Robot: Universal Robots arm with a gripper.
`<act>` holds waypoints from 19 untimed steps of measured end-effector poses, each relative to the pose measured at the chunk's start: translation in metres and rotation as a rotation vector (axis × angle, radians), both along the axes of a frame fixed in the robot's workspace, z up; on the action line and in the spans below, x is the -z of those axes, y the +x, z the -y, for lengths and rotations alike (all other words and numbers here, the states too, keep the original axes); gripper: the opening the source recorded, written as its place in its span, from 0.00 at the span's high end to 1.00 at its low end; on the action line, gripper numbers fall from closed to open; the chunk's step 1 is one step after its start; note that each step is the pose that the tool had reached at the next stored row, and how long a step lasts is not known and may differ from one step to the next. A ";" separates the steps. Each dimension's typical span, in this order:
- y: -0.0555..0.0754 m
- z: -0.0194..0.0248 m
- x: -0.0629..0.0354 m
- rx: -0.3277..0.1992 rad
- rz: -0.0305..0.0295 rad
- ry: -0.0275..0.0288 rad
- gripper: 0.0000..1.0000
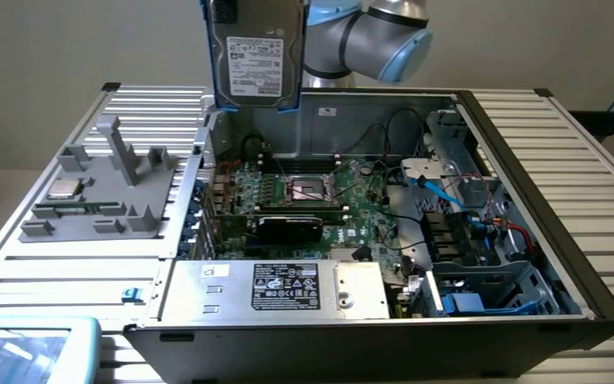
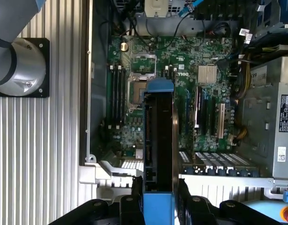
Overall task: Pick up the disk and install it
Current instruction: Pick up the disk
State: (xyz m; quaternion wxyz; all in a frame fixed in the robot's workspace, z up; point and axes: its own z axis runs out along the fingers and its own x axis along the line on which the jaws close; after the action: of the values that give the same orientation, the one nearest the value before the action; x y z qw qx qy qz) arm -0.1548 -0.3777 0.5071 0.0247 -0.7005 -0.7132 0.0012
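The disk (image 1: 256,56), a grey-metal drive with a white label in a blue carrier frame, hangs upright high above the back left corner of the open computer case (image 1: 520,200). In the wrist view the disk (image 2: 159,136) runs edge-on away from the camera over the motherboard (image 2: 181,70). My gripper (image 2: 159,190) is shut on it, with a black finger (image 2: 136,194) pressing against each side of the blue carrier. The arm's grey and blue joints (image 1: 376,36) show just to the exterior view's right of the disk.
Inside the case lie the green motherboard (image 1: 318,200), a silver power supply box with a black label (image 1: 275,290), and a drive cage with blue parts (image 1: 488,292) at the front right. A grey fixture (image 1: 105,192) holding a small silver chip (image 1: 65,190) stands on the slatted table (image 1: 595,168).
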 end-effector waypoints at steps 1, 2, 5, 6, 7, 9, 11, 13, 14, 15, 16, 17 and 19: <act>0.003 0.0020 0.0000 0.000 0.0000 0.0000 0.63; 0.005 0.0039 0.0000 0.000 -0.0001 -0.0001 0.63; 0.014 0.0102 0.0000 0.000 -0.0001 0.0000 0.63; 0.017 0.0122 0.0000 0.000 -0.0001 -0.0001 0.63; 0.020 0.0143 0.0000 0.000 0.0000 0.0000 0.63; 0.025 0.0184 0.0000 0.000 0.0000 -0.0001 0.63; 0.031 0.0226 0.0000 0.000 0.0000 -0.0001 0.63; 0.036 0.0267 0.0000 0.000 -0.0001 -0.0001 0.63; 0.039 0.0287 0.0000 0.000 0.0000 0.0000 0.63; 0.041 0.0308 0.0000 0.000 0.0000 0.0000 0.63; 0.043 0.0328 0.0000 0.000 0.0000 0.0000 0.63; 0.046 0.0348 0.0000 0.000 -0.0001 0.0000 0.63; 0.050 0.0387 0.0000 0.000 0.0000 -0.0001 0.63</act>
State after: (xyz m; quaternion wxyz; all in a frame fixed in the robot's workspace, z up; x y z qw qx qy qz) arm -0.1047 -0.4164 0.5071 0.0247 -0.7006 -0.7132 0.0013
